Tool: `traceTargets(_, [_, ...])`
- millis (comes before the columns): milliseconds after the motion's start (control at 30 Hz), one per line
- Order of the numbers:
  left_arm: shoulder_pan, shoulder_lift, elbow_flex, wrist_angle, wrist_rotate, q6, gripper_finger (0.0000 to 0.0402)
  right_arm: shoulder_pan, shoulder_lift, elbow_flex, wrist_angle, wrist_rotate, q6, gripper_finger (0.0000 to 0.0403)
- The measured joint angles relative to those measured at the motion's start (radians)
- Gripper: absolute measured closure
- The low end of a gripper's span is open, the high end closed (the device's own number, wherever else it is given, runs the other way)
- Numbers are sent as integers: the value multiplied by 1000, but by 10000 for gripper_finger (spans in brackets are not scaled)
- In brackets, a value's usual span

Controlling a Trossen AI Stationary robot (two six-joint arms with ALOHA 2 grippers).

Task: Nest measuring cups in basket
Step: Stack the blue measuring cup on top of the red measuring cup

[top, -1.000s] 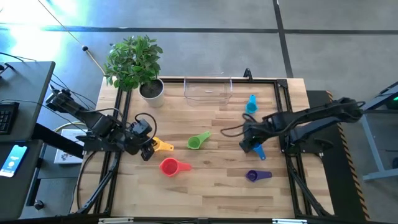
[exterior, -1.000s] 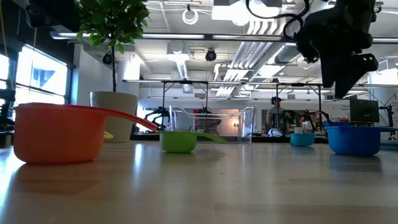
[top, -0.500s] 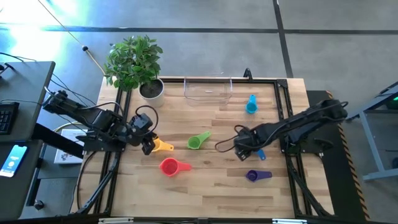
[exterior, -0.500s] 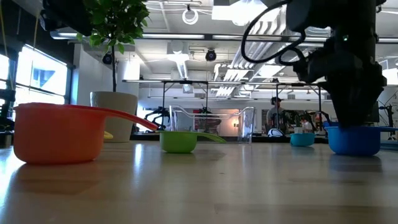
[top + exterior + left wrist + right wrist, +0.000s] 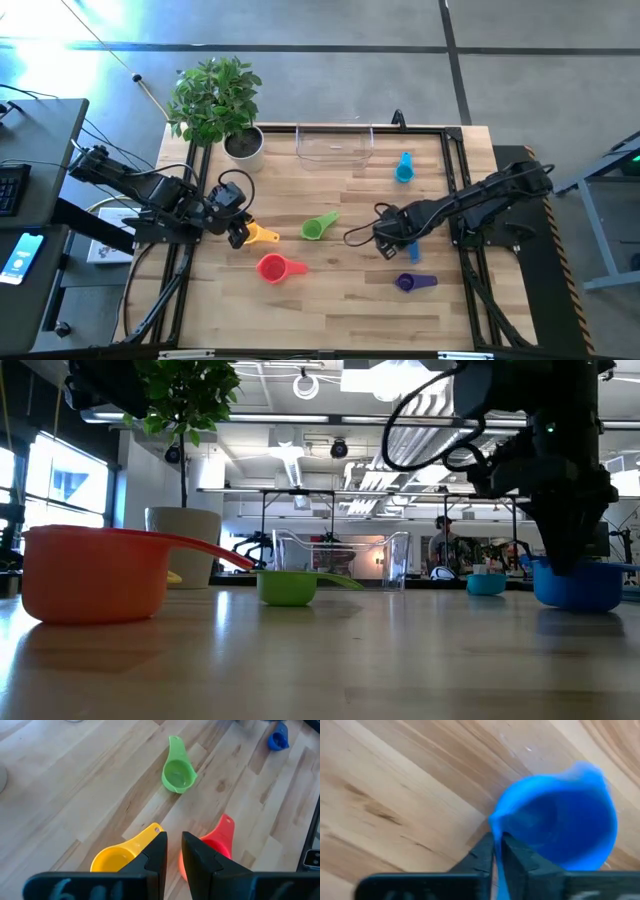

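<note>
Wood tabletop point(image 5: 330, 290). Potted plant point(image 5: 218, 100) at the far left corner. Clear basket point(image 5: 334, 145) at the middle of the far edge, nothing visible in it. Right gripper point(image 5: 496, 842) down near the right edge, fingers clenched on the rim of the blue cup point(image 5: 560, 827). Left gripper point(image 5: 173, 852) hovers near the left edge, fingers close together with a narrow gap, grasping nothing, above the yellow cup point(image 5: 122, 852) and red cup point(image 5: 212, 847). Green cup point(image 5: 319, 226) mid-tabletop. Light blue cup point(image 5: 404, 168) near the basket, toward the right edge. Purple cup point(image 5: 412, 282) toward the near right corner.
</note>
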Motion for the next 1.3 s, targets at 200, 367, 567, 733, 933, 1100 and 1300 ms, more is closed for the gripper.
traceTargets(200, [0,0,0,0,43,24,355,0,0,93,-48,57,-19,396])
traceTargets(367, [-5,0,0,-1,97,34,355,0,0,202,-99,104,-40,398])
traceTargets(567, [-37,25,0,-2,125,13,355,0,0,333,-144,185,-64,400])
traceTargets(733, [-72,75,0,-2,125,-6,355,0,0,424,-179,247,-66,401])
traceTargets(933, [-119,153,0,-12,134,-75,355,0,0,505,-198,284,-106,402])
traceTargets(1100, [-143,231,0,-32,167,-144,355,0,0,544,-205,299,-148,402])
traceTargets(1300, [-164,319,-1,-41,204,-258,355,0,0,551,-211,295,-160,402])
